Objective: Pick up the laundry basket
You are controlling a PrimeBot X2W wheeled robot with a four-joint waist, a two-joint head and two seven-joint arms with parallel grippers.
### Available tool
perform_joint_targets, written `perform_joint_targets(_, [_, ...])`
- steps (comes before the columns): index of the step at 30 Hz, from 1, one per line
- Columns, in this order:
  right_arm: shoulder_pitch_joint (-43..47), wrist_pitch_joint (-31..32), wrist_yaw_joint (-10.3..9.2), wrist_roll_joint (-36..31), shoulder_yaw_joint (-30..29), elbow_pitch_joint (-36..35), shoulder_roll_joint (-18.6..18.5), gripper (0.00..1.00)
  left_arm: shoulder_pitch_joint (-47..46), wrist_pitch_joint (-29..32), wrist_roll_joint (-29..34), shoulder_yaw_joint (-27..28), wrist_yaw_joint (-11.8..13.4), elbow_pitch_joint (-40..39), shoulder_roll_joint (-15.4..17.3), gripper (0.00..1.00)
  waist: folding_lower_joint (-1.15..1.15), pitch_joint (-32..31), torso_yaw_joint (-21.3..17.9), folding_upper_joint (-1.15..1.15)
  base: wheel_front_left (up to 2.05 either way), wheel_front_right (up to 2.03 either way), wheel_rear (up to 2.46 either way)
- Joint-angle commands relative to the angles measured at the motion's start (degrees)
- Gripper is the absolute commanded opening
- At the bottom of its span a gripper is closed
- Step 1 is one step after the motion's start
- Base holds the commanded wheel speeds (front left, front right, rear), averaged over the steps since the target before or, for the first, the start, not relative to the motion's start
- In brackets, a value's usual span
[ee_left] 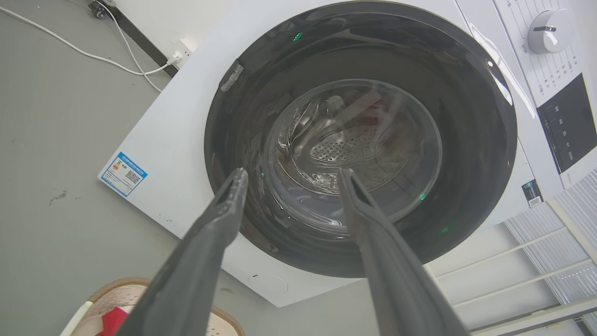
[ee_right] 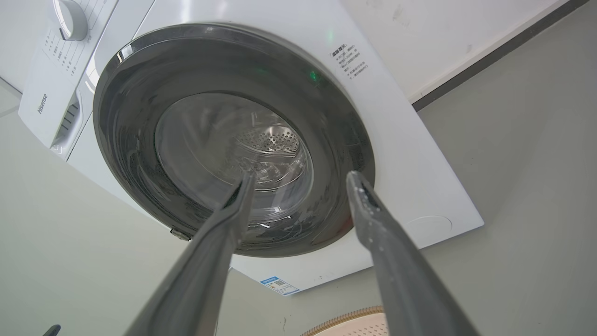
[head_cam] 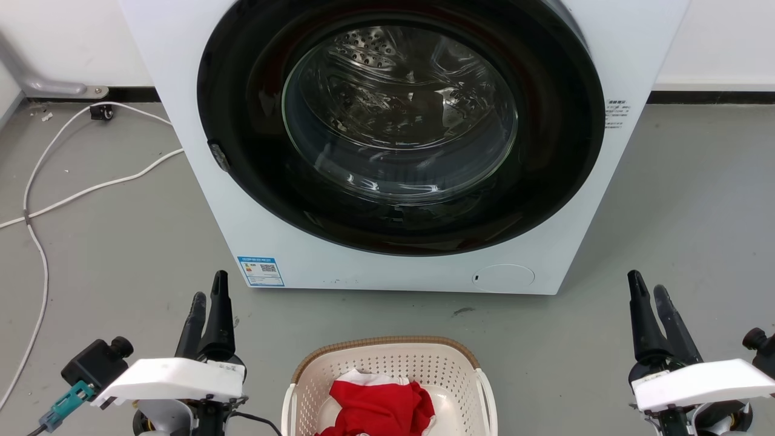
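The laundry basket (head_cam: 387, 369), cream perforated plastic with a brown woven-look rim, stands on the floor at the bottom centre of the head view. Red and white cloth (head_cam: 378, 406) lies inside it. A corner of the basket (ee_left: 109, 298) shows in the left wrist view, and its rim (ee_right: 350, 322) in the right wrist view. My left gripper (head_cam: 207, 297) hangs open to the basket's left, fingers apart and empty. To the basket's right my right gripper (head_cam: 648, 292) is open too, holding nothing. Both are well apart from the basket.
A white front-loading washing machine (head_cam: 399, 145) with a dark round glass door, shut, stands just behind the basket. White cables (head_cam: 91, 188) trail over the grey floor at the left. A wall with a dark skirting runs behind.
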Motion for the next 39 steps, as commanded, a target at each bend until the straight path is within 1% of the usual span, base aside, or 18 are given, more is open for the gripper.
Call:
perform_joint_targets(1, [-0.3, -0.7, 0.01, -2.9, 0.4, -1.6, -0.2, 1.00, 0.2, -0.7, 2.6, -0.4, -0.4, -1.6, 0.2, 1.00, 0.00, 0.0, 0.0, 0.00, 0.00, 0.00, 0.00])
perform_joint_targets(14, [1.6, -3.1, 0.02, -13.3, 1.8, -3.6, -0.2, 1.00, 1.5, -3.0, 11.8, -1.4, -0.8, -3.3, 0.2, 1.00, 0.00, 0.0, 0.1, 0.00, 0.00, 0.00, 0.00])
perform_joint_targets(39, [3.6, -6.7, 0.01, -29.1, 2.6, -6.5, -0.3, 1.00, 3.0, -6.7, 26.5, -3.1, -0.3, -4.9, 0.2, 1.00, 0.00, 0.2, 0.2, 0.00, 0.00, 0.00, 0.00])
